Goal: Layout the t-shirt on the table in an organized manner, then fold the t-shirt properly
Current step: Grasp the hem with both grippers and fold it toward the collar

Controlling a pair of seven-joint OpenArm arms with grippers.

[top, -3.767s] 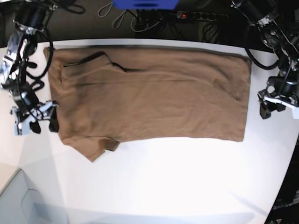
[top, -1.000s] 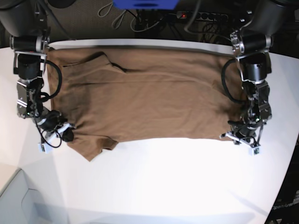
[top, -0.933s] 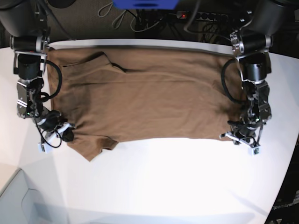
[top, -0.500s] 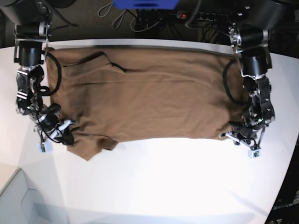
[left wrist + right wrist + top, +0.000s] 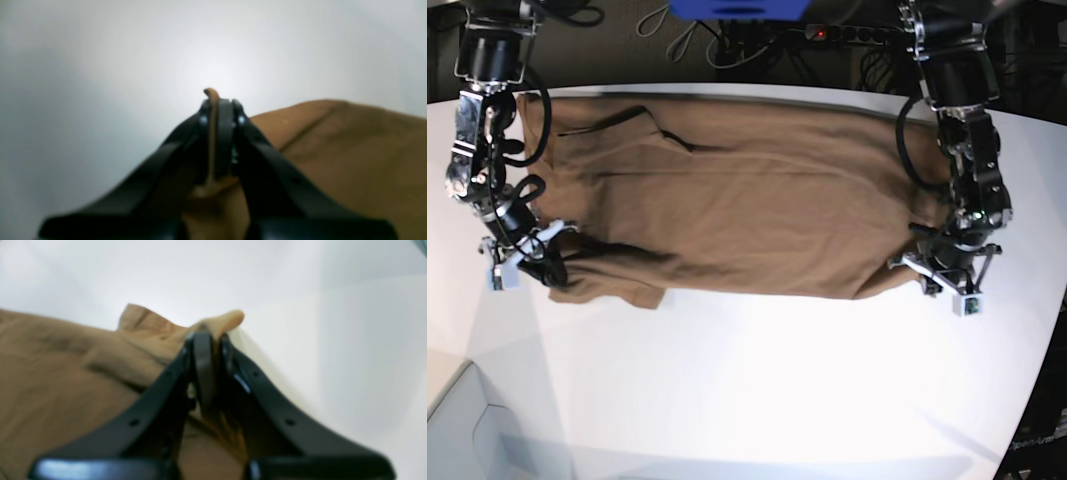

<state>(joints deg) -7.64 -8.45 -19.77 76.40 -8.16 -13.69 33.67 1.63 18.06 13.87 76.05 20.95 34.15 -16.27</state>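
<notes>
Tan t-shirt (image 5: 747,190) on white table (image 5: 777,390), left end effector (image 5: 218,103) and right end effector (image 5: 206,336) clamped on its edge

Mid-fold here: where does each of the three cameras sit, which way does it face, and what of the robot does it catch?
Base: overhead, looking down at the tan-brown cotton t-shirt on the white table; both arms show.
Left wrist: behind the left gripper, looking along its jaws, shut on the shirt's edge.
Right wrist: behind the right gripper, jaws shut on bunched cloth.
Shared: all three show shirt and table; the base view also shows both grippers, left and right.
</notes>
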